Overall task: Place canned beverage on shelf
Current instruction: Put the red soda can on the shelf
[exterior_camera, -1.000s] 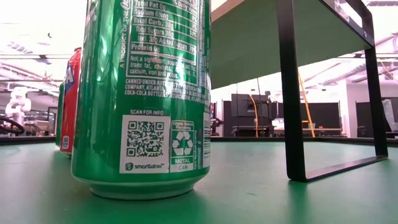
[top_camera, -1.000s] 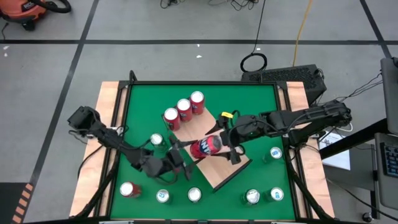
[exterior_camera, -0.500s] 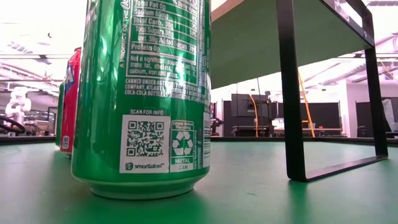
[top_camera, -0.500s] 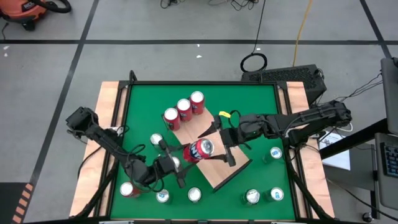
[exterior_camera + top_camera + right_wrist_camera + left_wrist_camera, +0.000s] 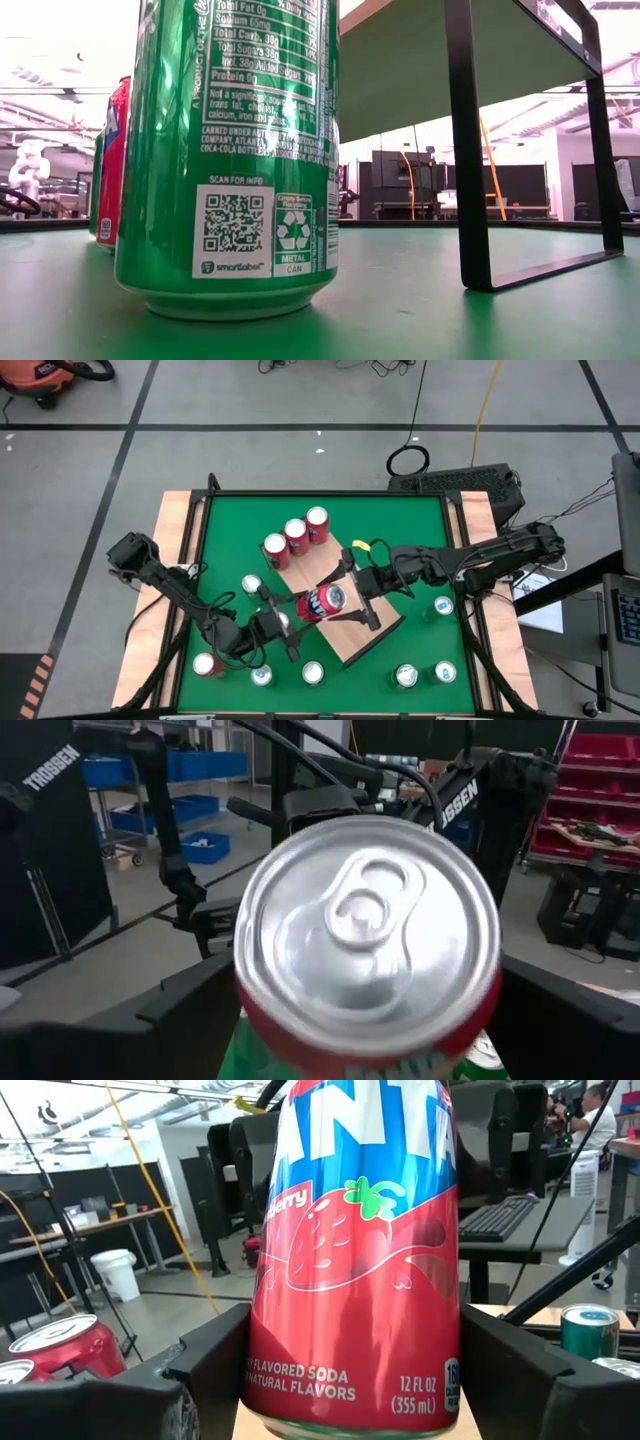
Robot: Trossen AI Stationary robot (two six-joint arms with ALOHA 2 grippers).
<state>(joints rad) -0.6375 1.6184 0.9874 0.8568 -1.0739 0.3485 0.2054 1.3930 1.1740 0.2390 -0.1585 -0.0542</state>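
- Covering the table (image 5: pixel 225 520) is a green mat with a wood border; grey floor around it, an orange shop vacuum (image 5: pixel 45 375) at the far corner, a keyboard (image 5: pixel 455 482) behind the table.
- Low view: shelf (image 5: pixel 440 70) stands raised on thin black legs above the mat; a green can (image 5: pixel 235 150) close up, a red one (image 5: pixel 112 165) behind it; office room beyond.
- Left gripper (image 5: pixel 285 622) reaches in from the near-left side, fingers closed on the base of a red strawberry soda can (image 5: pixel 322 601).
- Right gripper (image 5: pixel 362 598) comes from the right; it does not grip the can, only brackets its top.
- Can lies tilted, over the left edge of the shelf (image 5: pixel 385 630), lid toward the right arm.
- Left wrist view: can label (image 5: pixel 352 1250) fills the space between the dark fingers (image 5: pixel 215 1370).
- Three red cans (image 5: pixel 296 534) stand in a row at the shelf's far end; others dot the mat's near edge.
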